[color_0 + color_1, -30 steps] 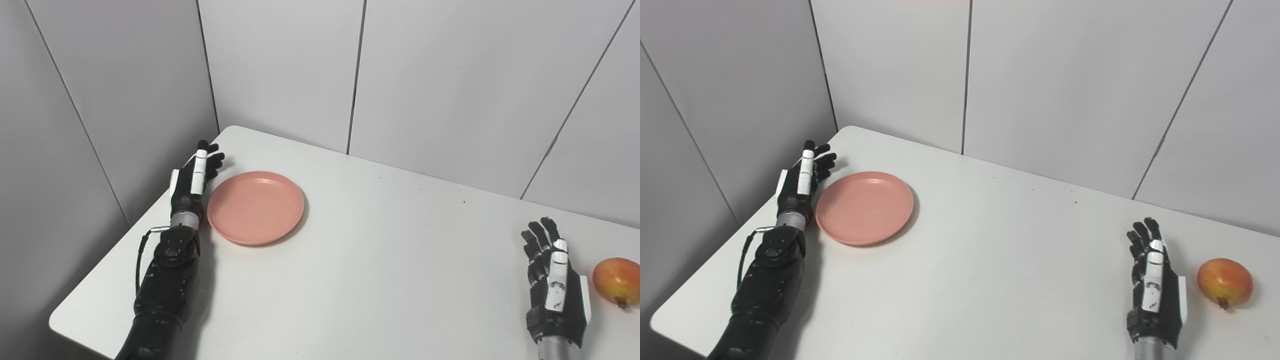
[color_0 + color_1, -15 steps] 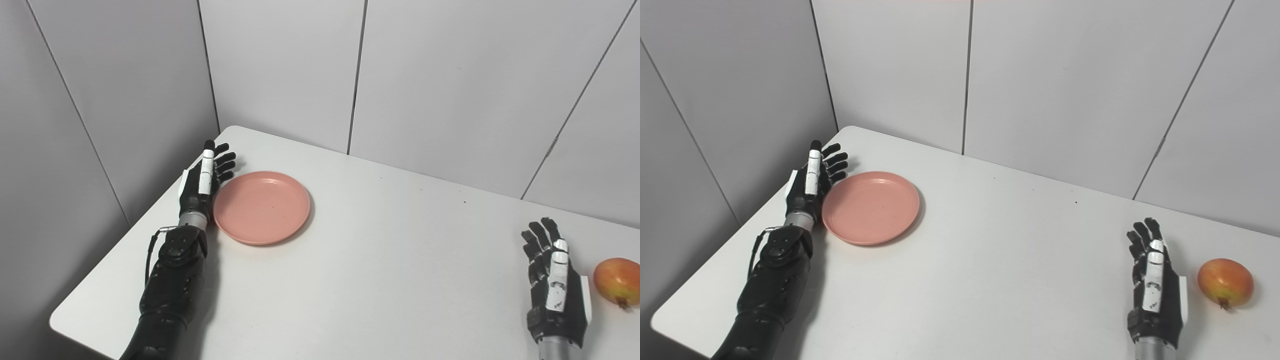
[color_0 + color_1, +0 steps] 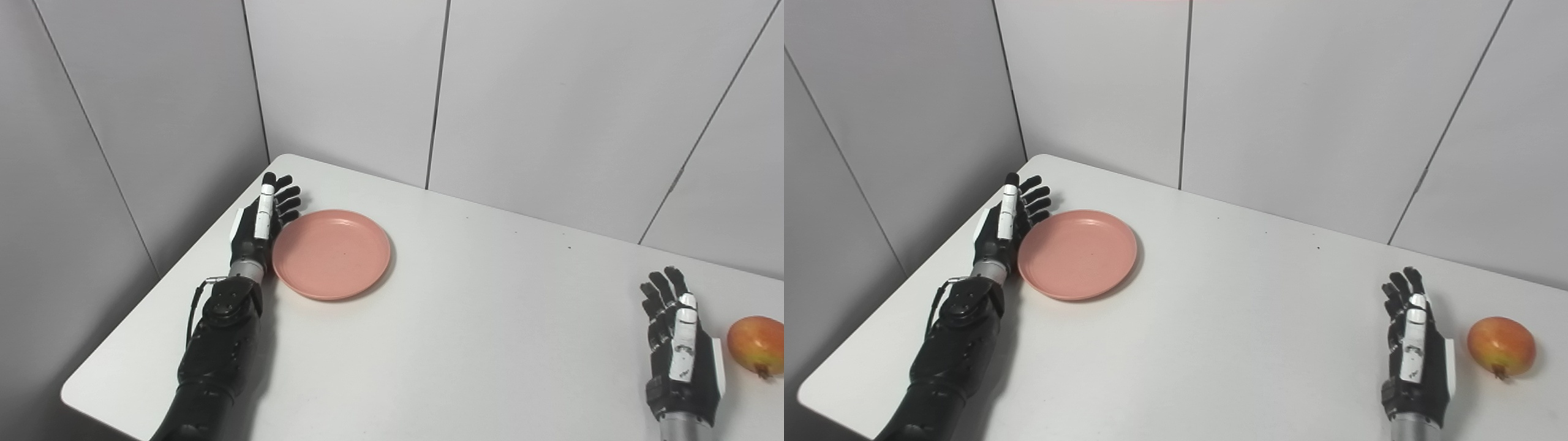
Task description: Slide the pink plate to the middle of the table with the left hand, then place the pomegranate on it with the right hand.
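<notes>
Left hand – black w/ white panels, fingers straight and apart, gripping nothing – stands edge-on w/ its palm side against the left rim of the round pink plastic plate. It's pushing, not grasping. Over the last sec both hand and plate have shifted rightward across the white tabletop, away from the table's left edge; camera hasn't moved, since the wall seams sit in the same place. So the slide is underway, but the plate is on the left part of the table, well short of the middle – more pushing needed, approx along the same line.

Right hand hasn't budged: fingers extended and spread, empty, resting at the right side. The round red-yellow pomegranate lies just beside it on its outer side, not touching, well apart from the plate. Its placement can't start until the plate arrives.
</notes>
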